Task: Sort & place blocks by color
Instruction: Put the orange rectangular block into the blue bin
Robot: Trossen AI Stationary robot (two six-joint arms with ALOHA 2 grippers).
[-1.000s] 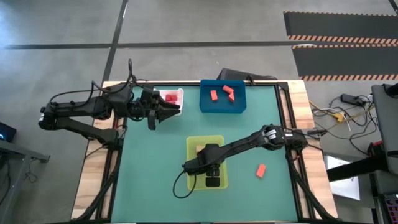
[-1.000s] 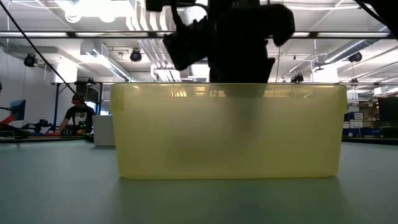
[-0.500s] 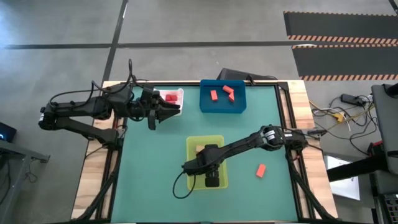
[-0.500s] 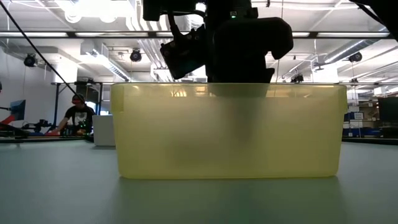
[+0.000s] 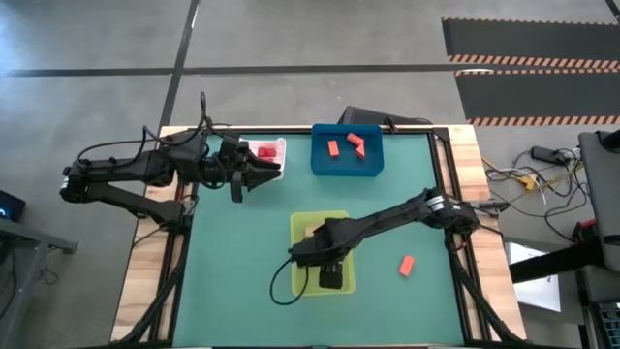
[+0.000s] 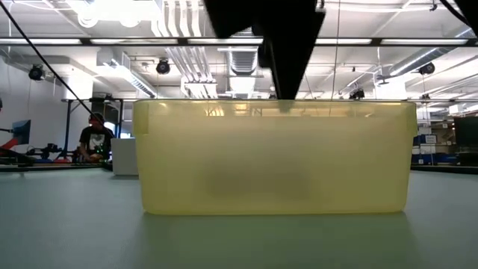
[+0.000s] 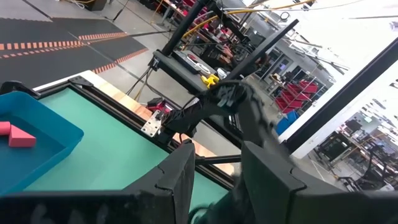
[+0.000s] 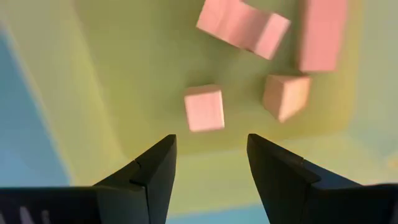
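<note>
My right gripper (image 8: 208, 168) is open and empty above the yellow-green bin (image 5: 298, 225), fingers pointing down; it also shows in the high view (image 5: 330, 278). Several pale tan blocks (image 8: 204, 109) lie on the bin's floor below it. One orange-red block (image 5: 406, 264) lies on the green mat to the right of that bin. The blue bin (image 5: 321, 161) holds orange-red blocks (image 5: 356, 143). The white bin (image 5: 280, 143) holds deep red blocks (image 5: 264, 152). My left gripper (image 5: 274, 170) hangs open and empty beside the white bin.
The yellow-green bin (image 6: 272, 157) fills the low view, with my right arm (image 6: 287, 45) above its rim. A person (image 6: 93, 138) sits far behind the table. Bare mat lies left of and in front of the yellow-green bin.
My right gripper has gone up from the yellow-green bin: its body sat at the bin's rim in the low view and now only a narrow part shows above it. My left arm has kept still.
</note>
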